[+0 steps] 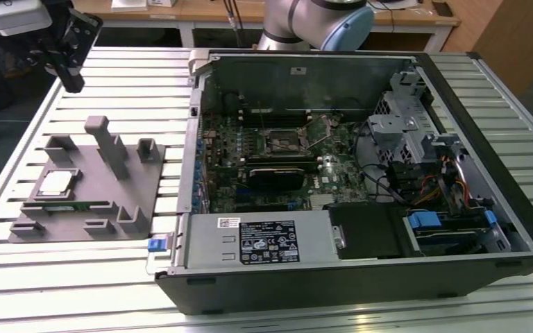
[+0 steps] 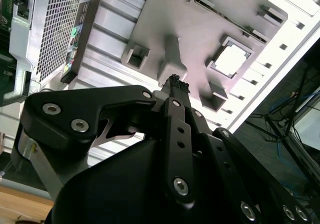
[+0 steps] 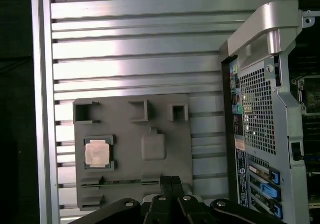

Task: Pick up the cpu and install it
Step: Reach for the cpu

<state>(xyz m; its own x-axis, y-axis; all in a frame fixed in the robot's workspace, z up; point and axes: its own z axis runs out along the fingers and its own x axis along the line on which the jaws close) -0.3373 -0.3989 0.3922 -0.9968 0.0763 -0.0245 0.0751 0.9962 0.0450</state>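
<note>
The cpu, a pale silver square, lies recessed in the grey tray; the gripper, body cropped, has fingertips pressed together, empty.

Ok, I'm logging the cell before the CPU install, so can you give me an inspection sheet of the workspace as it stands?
Surface: slatted metal table.
Job's things: cpu lies flat in a square recess of the grey tray; the open computer case stands beside the tray, with its motherboard exposed.
Clutter: thin green strip in a tray slot.
Gripper: gripper is shut and holds nothing; it hangs above the table, apart from the cpu.
Cables: wire bundles inside the case, at the exterior view's right.
Surroundings: wooden desks behind the table; the arm's base at the table's far edge.
</note>
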